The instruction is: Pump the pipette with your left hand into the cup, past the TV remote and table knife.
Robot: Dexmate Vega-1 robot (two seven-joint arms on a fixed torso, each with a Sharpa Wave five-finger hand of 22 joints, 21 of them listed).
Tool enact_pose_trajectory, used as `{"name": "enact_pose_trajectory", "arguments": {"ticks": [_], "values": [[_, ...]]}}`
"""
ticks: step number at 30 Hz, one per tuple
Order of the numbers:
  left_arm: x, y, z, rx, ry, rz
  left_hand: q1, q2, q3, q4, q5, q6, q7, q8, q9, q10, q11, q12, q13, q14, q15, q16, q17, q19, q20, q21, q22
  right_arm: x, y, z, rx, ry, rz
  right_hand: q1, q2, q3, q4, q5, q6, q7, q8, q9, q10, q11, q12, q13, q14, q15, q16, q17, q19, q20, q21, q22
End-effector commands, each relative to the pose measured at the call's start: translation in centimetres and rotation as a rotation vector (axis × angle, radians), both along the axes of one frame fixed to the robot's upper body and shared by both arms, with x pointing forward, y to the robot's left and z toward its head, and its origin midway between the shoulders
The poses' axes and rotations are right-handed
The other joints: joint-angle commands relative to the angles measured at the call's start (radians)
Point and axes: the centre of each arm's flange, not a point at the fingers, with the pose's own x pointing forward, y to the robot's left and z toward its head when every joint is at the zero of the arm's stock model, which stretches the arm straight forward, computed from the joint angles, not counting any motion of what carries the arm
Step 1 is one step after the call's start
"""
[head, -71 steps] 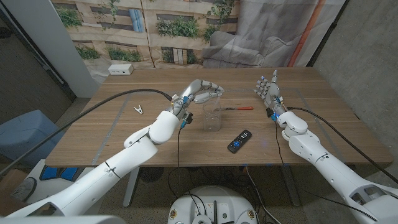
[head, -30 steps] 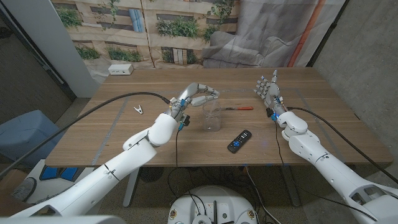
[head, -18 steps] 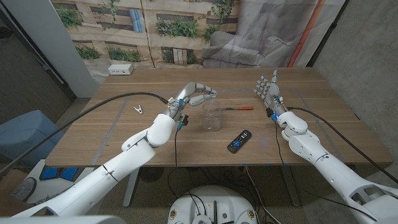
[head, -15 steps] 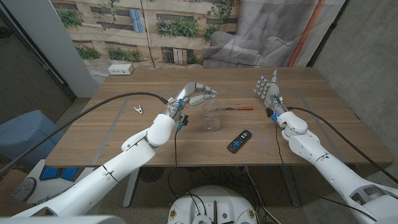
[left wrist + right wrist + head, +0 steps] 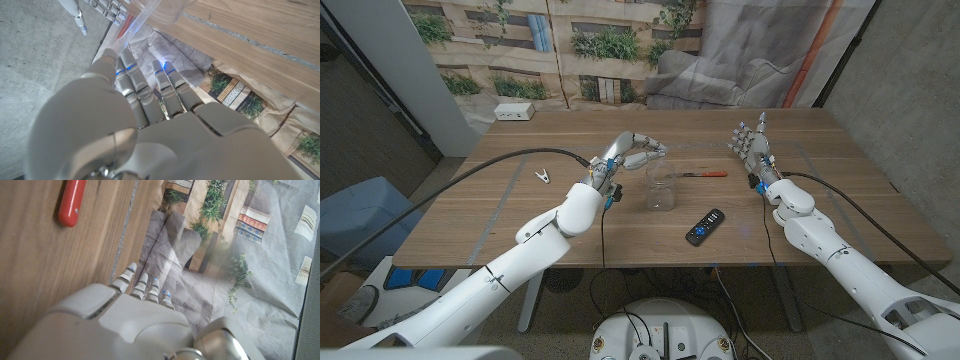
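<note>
Left robot hand [image 5: 632, 152] pinches the pipette [image 5: 136, 24] slanted toward the cup [image 5: 662, 186] mid-tabletop (for squeezing into it), right robot hand [image 5: 752, 146] open, idle

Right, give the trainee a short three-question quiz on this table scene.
1. True or false: the left robot hand holds the pipette above the cup.
2. Which lies nearest the table's front edge? A) TV remote B) table knife C) clip
3. Fill in: the knife's handle is ____.

Key: 1 true; 2 A; 3 red.
</note>
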Motion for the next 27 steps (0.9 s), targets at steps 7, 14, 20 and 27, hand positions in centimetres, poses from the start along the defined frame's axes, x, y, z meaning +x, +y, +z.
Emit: {"name": "enact_pose_trajectory", "arguments": {"ticks": [7,14,20,27], "values": [[0.0,0.09,-0.34,0.011,-0.03,0.024,0.037,0.005,0.006,0.002,-0.008,0.025,0.004,0.005,0.003,0.045,-0.008,0.015,0.006,0.028,-0.156,0.008,0.005,0.013,-0.011,0.01,0.003,0.0,-0.03,0.01,0.0,0.0,0.0,0.0,0.058,-0.006,0.001,0.005,0.003,-0.009,0.007,0.002,0.001,-0.004,0.004,0.003,-0.005,-0.084,0.006,0.005,0.005,0.002,0.003,0.005],[-0.12,-0.07,-0.37,0.021,-0.071,0.032,0.051,0.01,0.009,0.005,-0.005,0.033,0.003,0.006,0.004,0.066,-0.007,0.021,0.009,0.036,-0.16,0.005,0.004,0.006,-0.016,0.006,0.003,0.0,-0.02,0.0,0.0,0.0,0.0,0.0,0.058,-0.007,0.0,0.005,0.003,-0.009,0.007,0.002,0.0,-0.003,0.003,0.003,-0.006,-0.084,0.006,0.005,0.005,0.002,0.004,0.005],[-0.16,-0.31,-0.09,0.03,-0.098,0.032,0.061,0.014,0.006,0.01,-0.001,0.046,-0.006,0.011,0.005,0.09,-0.006,0.032,0.017,0.059,-0.165,0.01,0.007,0.006,-0.019,0.005,0.002,-0.01,-0.01,0.0,0.0,0.0,0.0,0.0,0.058,-0.007,0.0,0.005,0.003,-0.01,0.007,0.002,-0.001,-0.004,0.003,0.003,-0.004,-0.085,0.007,0.005,0.004,0.002,0.003,0.005],[0.1,-0.3,0.1,0.024,-0.065,0.018,0.07,0.002,-0.001,0.007,-0.001,0.046,-0.01,0.011,0.006,0.093,-0.006,0.03,0.017,0.06,-0.166,0.007,0.007,-0.008,-0.021,-0.001,0.002,-0.02,-0.01,0.0,0.0,0.0,0.0,0.0,0.058,-0.007,0.001,0.005,0.002,-0.009,0.006,0.001,0.001,-0.004,0.003,0.003,-0.005,-0.084,0.006,0.005,0.005,0.002,0.003,0.005]]}}
